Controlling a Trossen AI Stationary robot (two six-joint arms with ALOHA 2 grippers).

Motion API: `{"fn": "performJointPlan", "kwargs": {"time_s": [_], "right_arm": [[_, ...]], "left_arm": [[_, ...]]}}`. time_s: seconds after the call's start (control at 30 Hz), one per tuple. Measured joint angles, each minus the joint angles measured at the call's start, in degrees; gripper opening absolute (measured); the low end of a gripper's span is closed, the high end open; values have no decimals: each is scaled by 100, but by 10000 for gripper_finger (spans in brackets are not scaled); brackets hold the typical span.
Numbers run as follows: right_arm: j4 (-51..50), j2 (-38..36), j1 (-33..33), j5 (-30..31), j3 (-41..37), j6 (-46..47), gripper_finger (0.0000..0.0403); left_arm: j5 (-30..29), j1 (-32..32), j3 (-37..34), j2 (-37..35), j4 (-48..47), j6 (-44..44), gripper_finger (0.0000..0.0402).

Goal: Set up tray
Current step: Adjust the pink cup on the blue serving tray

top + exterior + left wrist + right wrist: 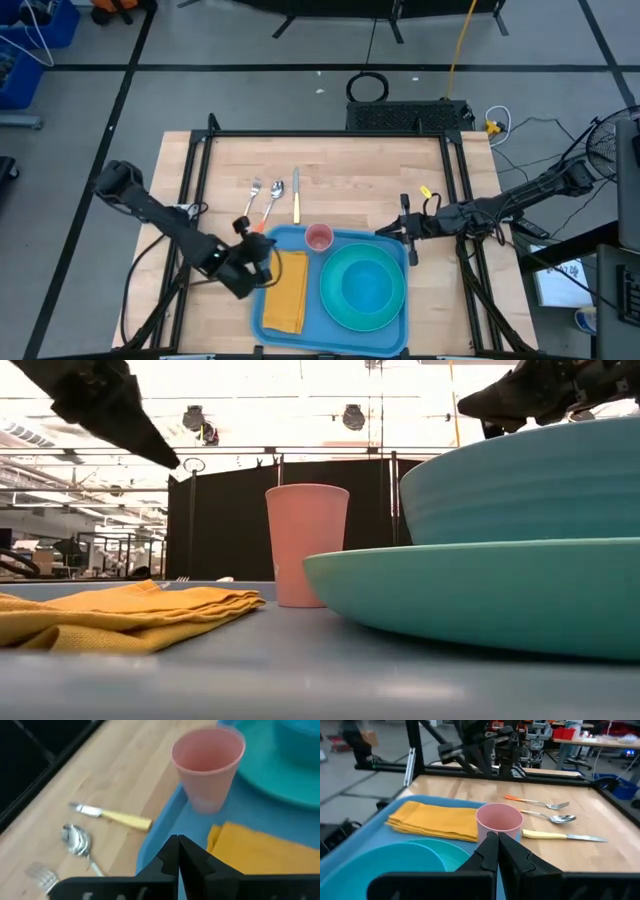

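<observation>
Pincers both pinched closed and empty, left pincer (262, 247) and right pincer (408, 236) flanking the big flat blue plastic tray (318, 329).

High view: overhead, straight down on the whole table (340, 160). Low view: level, just outside the tray (300, 670), very near the plate (480, 595). Wrist views: close, oblique, opposite sides. All share the pink cup (319, 238).

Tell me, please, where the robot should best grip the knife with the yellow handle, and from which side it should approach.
Probably grip the knife across its yellow handle, coming straight down from above. It lies flat on the table, beside the spoon, so sideways access is poor, and the handle is thicker than the blade.
</observation>
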Motion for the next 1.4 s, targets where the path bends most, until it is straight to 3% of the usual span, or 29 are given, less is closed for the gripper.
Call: {"fn": "performJointPlan", "kwargs": {"time_s": [0.27, 0.47, 0.73, 0.93, 1.17, 1.4], "right_arm": [[-69, 116, -264, -7, 62, 551, 0], [-1107, 807, -426, -166, 1022, 853, 0], [-3456, 2730, -536, -205, 3390, 157, 4], [-4579, 3807, -493, -307, 5073, -145, 67], [-4935, 4731, -453, -743, 6006, -175, 165], [-4855, 5613, -422, -659, 6460, -309, 186]], "left_arm": [[-151, 72, -2168, -915, 3215, 781, 7], [-149, 423, -3053, -917, 4905, 940, 9], [-94, 769, -3138, -918, 5427, 1569, 21], [111, 816, -3136, -920, 5676, 2010, 45], [363, 816, -3136, -920, 5773, 2227, 57], [500, 816, -3136, -918, 5775, 2232, 48]]}}
